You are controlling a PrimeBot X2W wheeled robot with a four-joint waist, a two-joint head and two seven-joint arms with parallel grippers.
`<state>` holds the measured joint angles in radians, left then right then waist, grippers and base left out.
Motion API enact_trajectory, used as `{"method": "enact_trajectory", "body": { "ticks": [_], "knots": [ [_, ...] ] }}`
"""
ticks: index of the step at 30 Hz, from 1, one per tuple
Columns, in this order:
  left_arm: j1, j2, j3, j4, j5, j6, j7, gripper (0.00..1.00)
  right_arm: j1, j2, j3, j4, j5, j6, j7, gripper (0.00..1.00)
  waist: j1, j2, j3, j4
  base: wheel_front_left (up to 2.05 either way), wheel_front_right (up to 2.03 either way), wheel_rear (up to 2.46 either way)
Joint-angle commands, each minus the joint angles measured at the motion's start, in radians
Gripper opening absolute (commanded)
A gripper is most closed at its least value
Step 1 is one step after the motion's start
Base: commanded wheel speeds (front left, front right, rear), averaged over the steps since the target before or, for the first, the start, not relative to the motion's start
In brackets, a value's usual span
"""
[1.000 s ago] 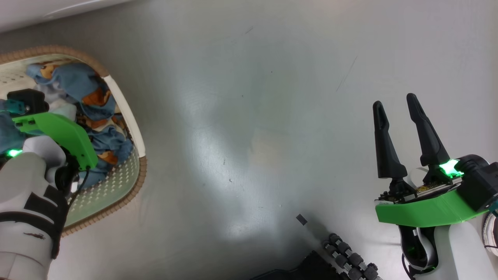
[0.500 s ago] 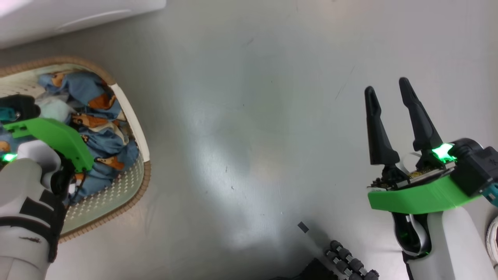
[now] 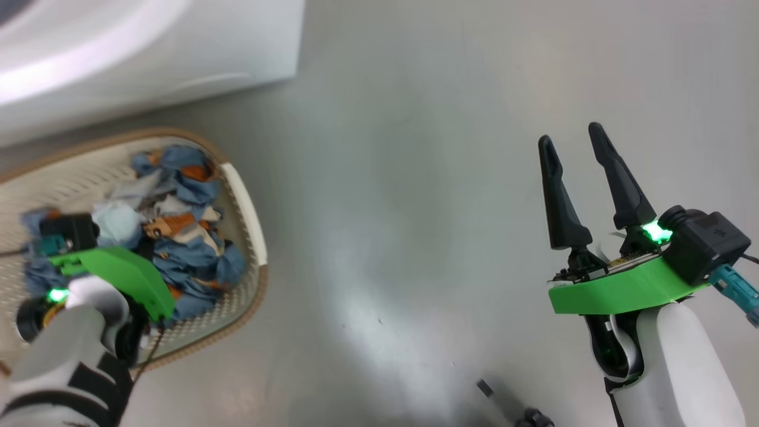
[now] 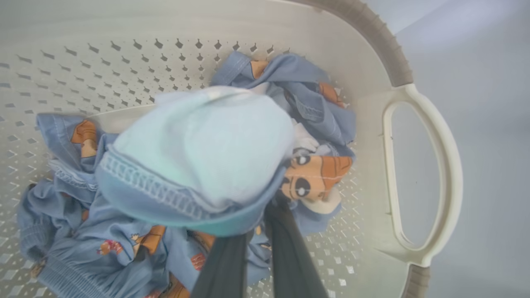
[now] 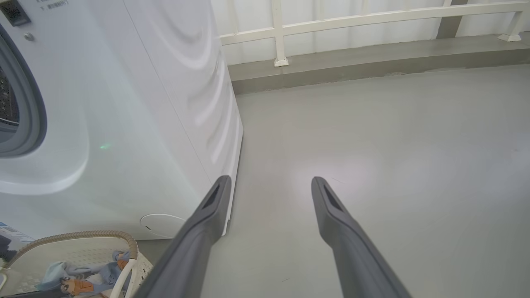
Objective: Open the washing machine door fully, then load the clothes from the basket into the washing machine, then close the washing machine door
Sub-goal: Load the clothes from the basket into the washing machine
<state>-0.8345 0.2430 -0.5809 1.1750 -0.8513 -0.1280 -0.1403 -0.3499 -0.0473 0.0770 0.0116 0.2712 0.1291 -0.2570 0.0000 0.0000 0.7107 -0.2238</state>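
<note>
left claw (image 4: 265, 225): shut, pinching a fold of the light blue cartoon-print clothes (image 4: 198, 153) | clothes: piled in the cream plastic basket (image 4: 418, 107) with holes, at its white-handle end | basket: on the grey floor (image 3: 415, 178), just beside the big white washing machine (image 5: 145, 103) | right claw (image 3: 570, 136): wide open, empty, above the floor

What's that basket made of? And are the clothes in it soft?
The basket looks like hard, smooth cream plastic: its walls are punched with neat little holes. Its brown rim looks ribbed, maybe rubbery. The clothes look like soft cotton-type cloth: they crumple and show stitched hems.
</note>
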Motion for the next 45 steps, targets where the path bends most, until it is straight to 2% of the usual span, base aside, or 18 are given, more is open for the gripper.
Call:
{"method": "enact_trajectory", "body": {
  "ticks": [1, 9, 15, 28, 36, 45],
  "knots": [
    [0.051, 0.03, 0.01, -0.021, -0.023, -0.003, -0.029, 0.0, 0.021, -0.003, 0.013, -0.007, -0.02, 0.002, -0.005, 1.0, 0.0, 0.0, -0.105, 0.067, 0.0, 0.0, 0.0],
    [0.142, 0.012, -0.02, -0.06, -0.046, -0.003, -0.105, 0.0, 0.055, -0.003, -0.009, 0.034, -0.05, 0.002, -0.005, 1.0, 0.0, 0.0, -0.239, 0.141, 0.0, 0.0, 0.0],
    [0.186, 0.008, -0.01, -0.103, -0.025, -0.003, -0.12, 0.0, 0.08, -0.003, -0.017, 0.054, -0.063, 0.002, -0.005, 1.0, 0.0, 0.0, -0.31, 0.184, 0.0, 0.0, 0.0],
    [0.408, 0.012, 0.202, -0.423, 0.169, 0.066, -0.121, 0.0, 0.132, -0.003, -0.016, 0.103, -0.055, 0.002, -0.005, 1.0, 0.0, 0.0, -0.485, 0.251, 0.0, 0.0, 0.0],
    [0.542, -0.003, 0.296, -0.575, 0.266, 0.084, -0.121, 0.0, 0.168, -0.003, -0.014, 0.122, -0.04, 0.002, -0.005, 1.0, 0.0, 0.0, -0.565, 0.26, 0.0, 0.0, 0.0],
    [0.653, -0.034, 0.371, -0.684, 0.325, 0.091, -0.121, 0.0, 0.201, -0.003, -0.015, 0.133, -0.02, 0.002, -0.005, 1.0, 0.0, 0.0, -0.625, 0.257, 0.0, 0.0, 0.0]
  ]
}}
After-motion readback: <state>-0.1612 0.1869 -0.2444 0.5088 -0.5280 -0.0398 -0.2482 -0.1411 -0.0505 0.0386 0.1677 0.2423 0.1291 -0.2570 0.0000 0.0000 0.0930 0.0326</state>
